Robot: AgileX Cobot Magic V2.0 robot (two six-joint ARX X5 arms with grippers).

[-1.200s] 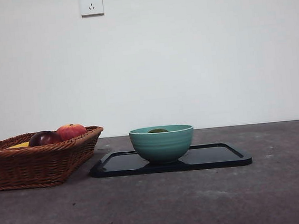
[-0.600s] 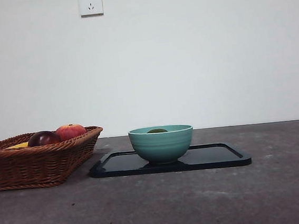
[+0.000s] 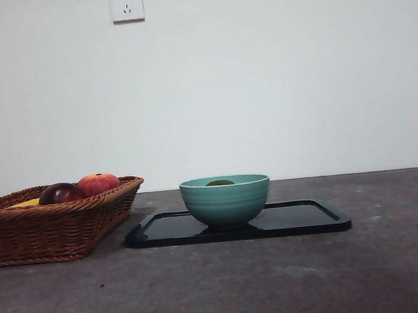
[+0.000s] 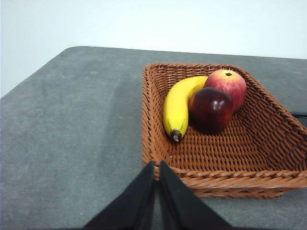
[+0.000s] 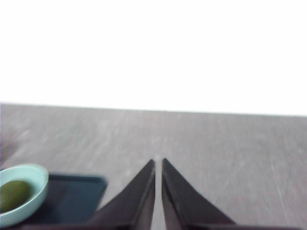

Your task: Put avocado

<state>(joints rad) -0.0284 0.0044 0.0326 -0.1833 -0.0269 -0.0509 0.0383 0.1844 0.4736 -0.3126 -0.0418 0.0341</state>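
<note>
The olive-green avocado (image 3: pixel 220 183) lies inside the teal bowl (image 3: pixel 226 199), only its top showing over the rim in the front view. The right wrist view shows the avocado (image 5: pixel 13 194) in the bowl (image 5: pixel 33 179). The bowl stands on a black tray (image 3: pixel 304 218). My left gripper (image 4: pixel 157 167) is shut and empty, above the near corner of the wicker basket (image 4: pixel 268 139). My right gripper (image 5: pixel 158 165) is shut and empty, off to the side of the tray (image 5: pixel 79 196). Neither arm shows in the front view.
The wicker basket (image 3: pixel 24 233) stands left of the tray and holds a yellow banana (image 4: pixel 178 105), a dark maroon fruit (image 4: pixel 211 109) and a red-orange apple-like fruit (image 4: pixel 228 82). A wall socket (image 3: pixel 126 4) is on the back wall.
</note>
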